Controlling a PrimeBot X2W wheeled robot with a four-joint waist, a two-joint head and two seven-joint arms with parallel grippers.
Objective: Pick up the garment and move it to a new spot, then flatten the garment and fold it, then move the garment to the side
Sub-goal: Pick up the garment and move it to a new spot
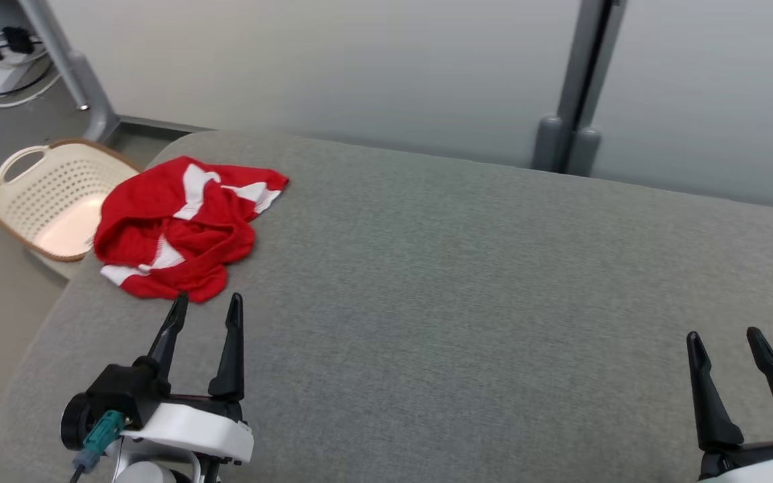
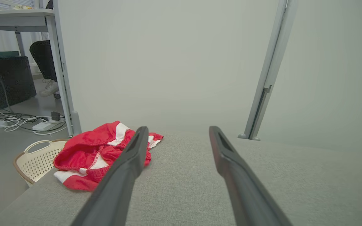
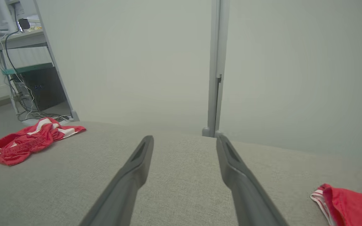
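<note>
The garment (image 1: 178, 228) is a red piece with white panels and a white striped trim along some edges. It lies crumpled in a loose heap, folded over itself, so I can't make out its full shape. In my head view it sits at the upper left, on the far left corner of the grey padded bench (image 1: 460, 302), close to the rounded edge. In the left wrist view the garment (image 2: 90, 153) is at the lower left. In the right wrist view the same heap (image 3: 30, 139) is at the left edge, well apart from that arm.

My left gripper (image 1: 207, 302) is at the lower left of the head view, just below the garment's near hem. Its jaws are spread and nothing is between them. One fingertip (image 1: 180, 302) meets the red cloth in the picture, but I can't tell whether it touches. Through the left wrist camera the gripper (image 2: 178, 130) frames bare bench (image 2: 184, 188).

My right gripper (image 1: 723, 335) is at the lower right, also released and holding nothing. In its own view the gripper (image 3: 184, 139) is over bare grey fabric (image 3: 181, 188). A second red cloth (image 3: 350, 204) with a white-striped edge lies at the lower right of that view.

Left of the bench, a cream perforated basket (image 1: 58, 188) with a brown rim stands on the floor, just beside the garment's corner. Behind the bench runs a pale partition (image 1: 359, 67) with a grey post (image 1: 578, 87).
</note>
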